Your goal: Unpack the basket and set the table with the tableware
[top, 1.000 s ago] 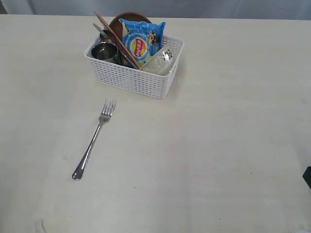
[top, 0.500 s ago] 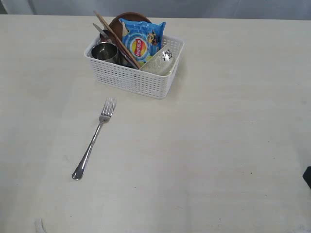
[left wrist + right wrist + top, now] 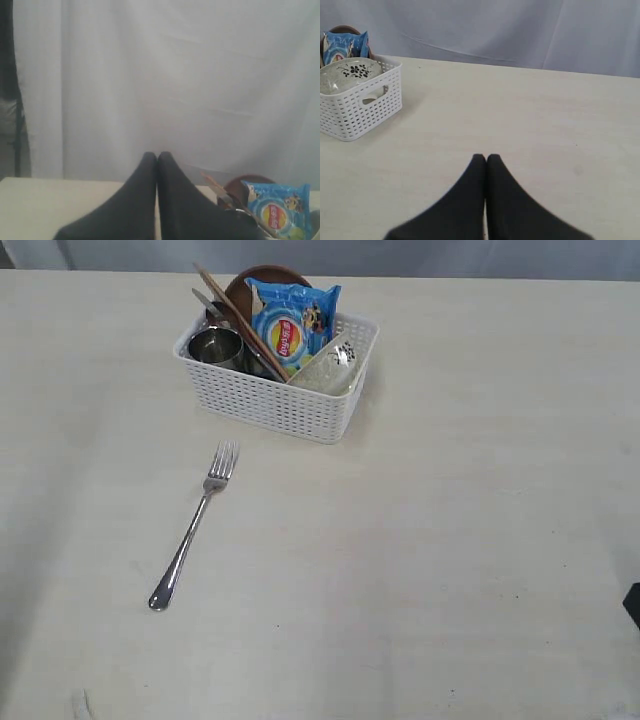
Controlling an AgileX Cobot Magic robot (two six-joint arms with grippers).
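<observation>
With the fork [image 3: 193, 526] lying on the table [image 3: 450, 540] at 7 o'clock from the basket [image 3: 275, 405], and the left gripper [image 3: 157, 156] and right gripper [image 3: 486, 159] both pressed together on nothing, the likely next pick, the steel cup [image 3: 215, 345] in the basket's 10 o'clock corner, calls for spreading the jaws first and descending clear of the chopsticks [image 3: 235, 315]

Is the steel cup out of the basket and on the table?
No, the steel cup stands inside the basket at its left end in the exterior view; only the fork lies on the table.
</observation>
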